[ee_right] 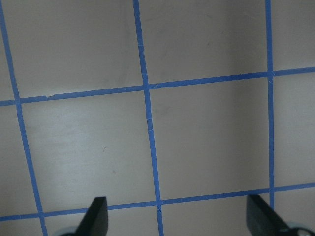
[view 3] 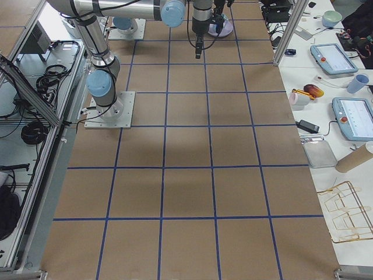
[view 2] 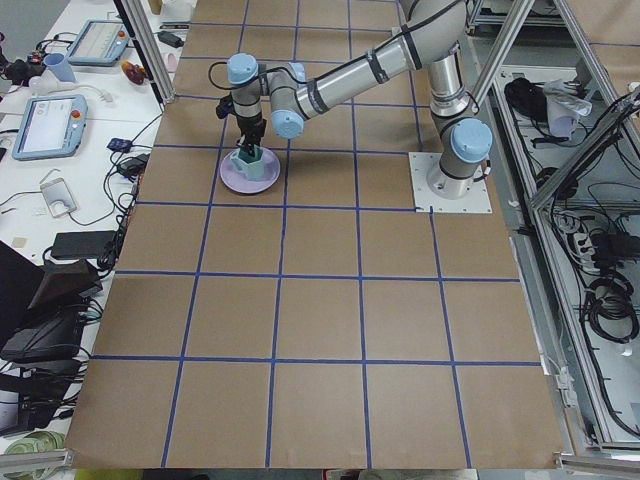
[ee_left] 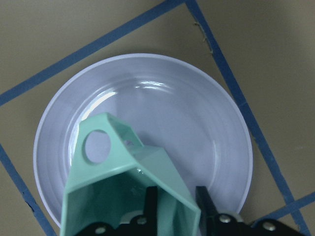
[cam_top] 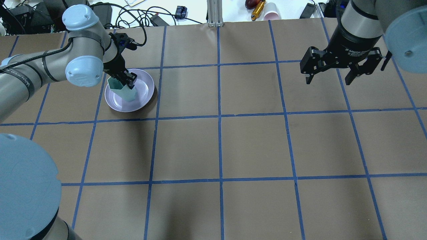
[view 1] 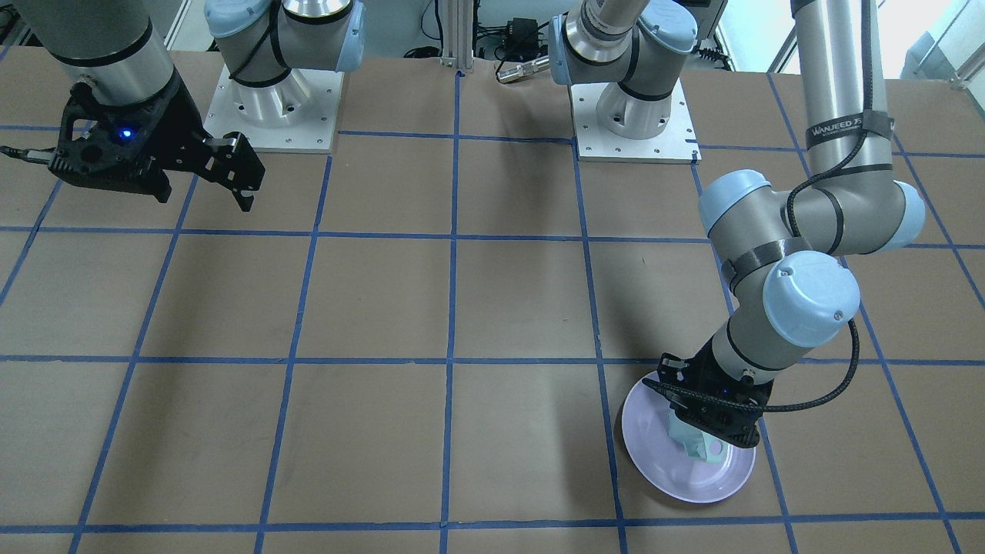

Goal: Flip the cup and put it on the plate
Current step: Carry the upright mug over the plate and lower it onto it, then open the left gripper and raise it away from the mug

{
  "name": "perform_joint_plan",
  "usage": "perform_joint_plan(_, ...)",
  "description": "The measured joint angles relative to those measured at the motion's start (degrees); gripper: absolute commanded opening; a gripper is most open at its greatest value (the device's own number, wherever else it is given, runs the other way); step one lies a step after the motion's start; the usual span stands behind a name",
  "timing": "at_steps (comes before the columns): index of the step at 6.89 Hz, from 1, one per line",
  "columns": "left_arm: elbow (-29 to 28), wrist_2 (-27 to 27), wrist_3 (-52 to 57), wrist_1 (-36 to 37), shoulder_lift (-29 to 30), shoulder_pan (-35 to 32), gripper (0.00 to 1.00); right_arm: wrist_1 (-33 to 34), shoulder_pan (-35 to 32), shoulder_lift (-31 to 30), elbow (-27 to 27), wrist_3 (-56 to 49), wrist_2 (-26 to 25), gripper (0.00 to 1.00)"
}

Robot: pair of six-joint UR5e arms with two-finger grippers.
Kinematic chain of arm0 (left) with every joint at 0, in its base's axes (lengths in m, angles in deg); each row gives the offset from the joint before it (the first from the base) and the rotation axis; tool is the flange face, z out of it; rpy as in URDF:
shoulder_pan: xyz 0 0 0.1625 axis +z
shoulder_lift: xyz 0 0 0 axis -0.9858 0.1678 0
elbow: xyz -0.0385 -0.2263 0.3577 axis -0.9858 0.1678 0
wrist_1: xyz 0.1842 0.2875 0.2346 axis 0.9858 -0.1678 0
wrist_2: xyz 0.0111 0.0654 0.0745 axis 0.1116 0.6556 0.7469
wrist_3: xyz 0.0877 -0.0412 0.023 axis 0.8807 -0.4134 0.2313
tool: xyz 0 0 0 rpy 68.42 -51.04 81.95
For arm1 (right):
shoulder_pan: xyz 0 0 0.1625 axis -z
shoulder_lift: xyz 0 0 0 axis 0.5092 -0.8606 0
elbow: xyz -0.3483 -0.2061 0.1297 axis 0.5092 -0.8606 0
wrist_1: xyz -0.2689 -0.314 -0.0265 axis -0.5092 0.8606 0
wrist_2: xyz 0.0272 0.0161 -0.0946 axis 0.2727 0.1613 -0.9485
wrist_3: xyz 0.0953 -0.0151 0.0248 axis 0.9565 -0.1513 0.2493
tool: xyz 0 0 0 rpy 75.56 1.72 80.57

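The pale mint faceted cup (cam_top: 122,92) is at the lavender plate (cam_top: 144,89), at the far left of the table in the overhead view. My left gripper (cam_top: 128,81) is opening, slightly apart around the cup's wall, one finger inside and one outside. In the left wrist view the cup (ee_left: 123,182) is open side up, its handle (ee_left: 101,145) pointing away, with the plate (ee_left: 197,118) right below it. I cannot tell whether its base touches the plate. My right gripper (cam_top: 328,81) is open and empty, high over the far right of the table.
The table is brown paper with a blue tape grid (cam_top: 219,116). The two arm bases (view 1: 635,131) stand at the robot's edge. Cables, an orange object and a pink cup (cam_top: 272,15) lie past the far edge, beside an aluminium post (cam_top: 215,13).
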Motion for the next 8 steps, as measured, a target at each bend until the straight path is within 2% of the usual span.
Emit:
perform_joint_plan(3, -0.1, -0.4, -0.4, -0.1, -1.3, -0.4, 0.98, 0.0, 0.0, 0.0, 0.0, 0.0, 0.0, 1.00)
perform_joint_plan(5, -1.3, -0.2, -5.6, -2.6, -3.8, -1.1, 1.00, 0.0, 0.0, 0.0, 0.0, 0.0, 0.0, 1.00)
perform_joint_plan(8, -8.3, 0.1, -20.6, -17.7, -8.2, -2.0, 1.00, 0.0, 0.0, 0.0, 0.0, 0.0, 0.0, 1.00)
